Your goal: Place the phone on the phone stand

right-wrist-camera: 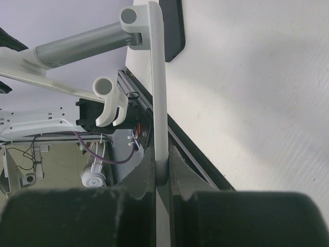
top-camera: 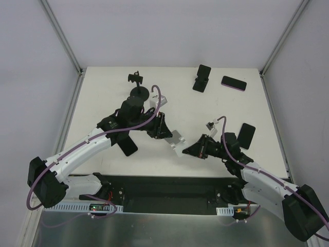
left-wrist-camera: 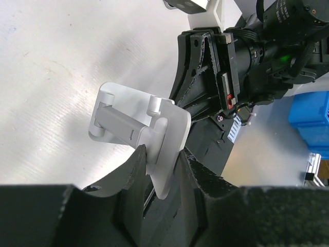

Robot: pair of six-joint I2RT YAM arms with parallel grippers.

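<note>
— Fingers first: how are they set?

— The right pair is pinched narrow, and the left is still closing, on the white hinged plastic phone stand (top-camera: 177, 140). The left gripper (left-wrist-camera: 163, 172) is closing around one flat plate, and the right gripper (right-wrist-camera: 161, 172) is closed on a plate's thin edge. The stand appears to be held well above the white table (top-camera: 103, 92), around its middle, toward the near edge.

— How is this step done well?

— It is judged that the stand should be lowered level and seated flat on its base plate, lip upward. No twist should be forced through the grey hinge arm (left-wrist-camera: 118, 123), and only then should one grip be loosened.

— And the phone?

— None is held. One black rectangular phone (top-camera: 247, 135) is seen by the right edge, beside the right arm but apart from its fingers. Another black slab (top-camera: 128, 145), probably a phone, is partly hidden under the left arm. A third black phone (top-camera: 234, 83) is seen near the far right corner.
</note>
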